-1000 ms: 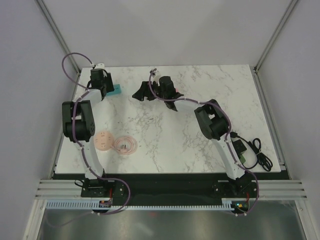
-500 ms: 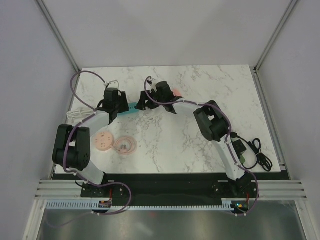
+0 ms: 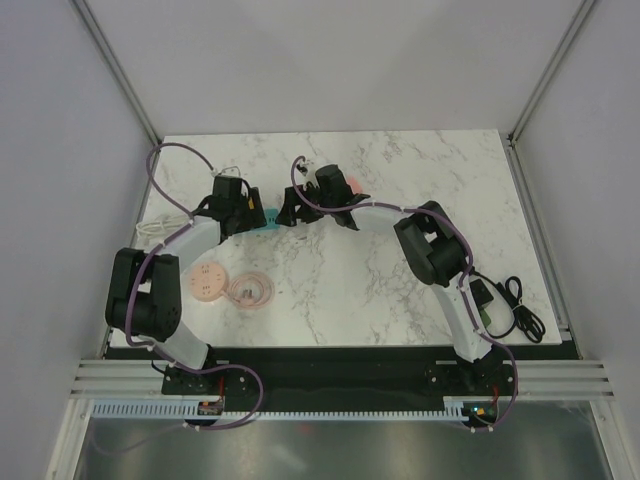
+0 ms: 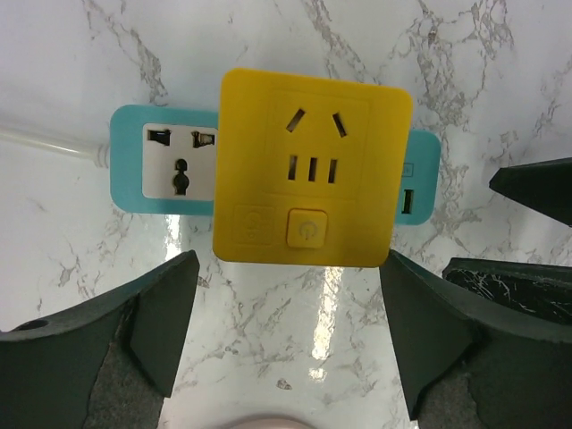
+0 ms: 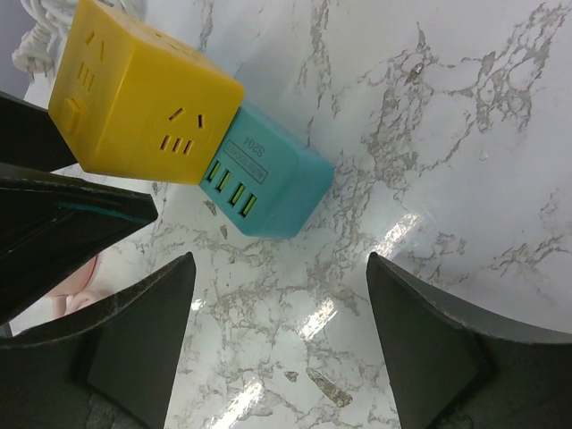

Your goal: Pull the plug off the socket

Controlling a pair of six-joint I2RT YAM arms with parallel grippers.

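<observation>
Two open grippers flank the work toward the far left of the marble table [image 3: 400,290]. The yellow cube plug [image 4: 311,170] sits seated on the teal socket strip [image 4: 165,170], which lies flat on the marble with its white cord [image 4: 45,141] trailing off one end. The left gripper [image 4: 290,290] is aimed at the cube, its fingers spread wider than the cube and touching nothing. The right gripper [image 5: 279,281], likewise spread and empty, faces the strip's USB end. Judged step: secure both parts before separating them. One gripper should close squarely on opposite flat faces of the cube, low enough not to slip. The other should clamp or press down the exposed teal body so that it does not lift with the plug. The pull should then run straight along the pin axis, away from the strip's face, without rocking.
</observation>
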